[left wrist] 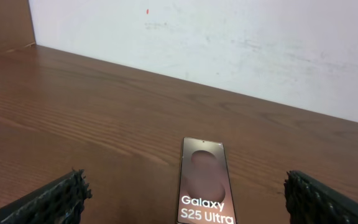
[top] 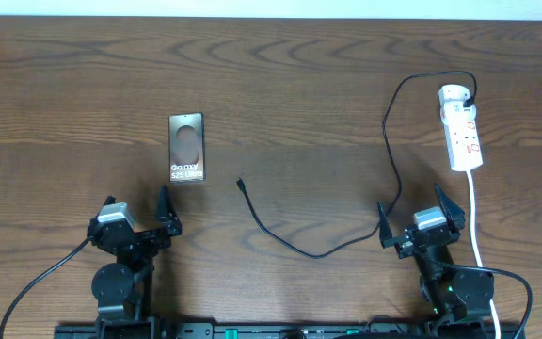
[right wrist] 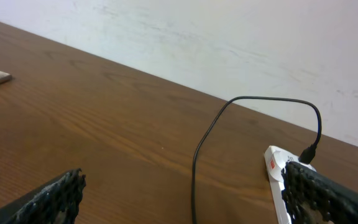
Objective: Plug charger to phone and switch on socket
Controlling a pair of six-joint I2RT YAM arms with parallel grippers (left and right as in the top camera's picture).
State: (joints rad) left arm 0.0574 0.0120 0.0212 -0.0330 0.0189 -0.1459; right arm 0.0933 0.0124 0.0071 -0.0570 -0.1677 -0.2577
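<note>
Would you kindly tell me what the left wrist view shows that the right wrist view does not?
Only the left wrist view: the phone lying lettered side up, its Galaxy S25 Ultra text readable, just ahead of the left gripper with its jaws open. Only the right wrist view: the charger arching over to the socket, whose end shows beside the right gripper, jaws open. A flat slab at that view's left edge may be the phone, but I cannot tell. Both: the brown wooden table and the white wall behind it.
</note>
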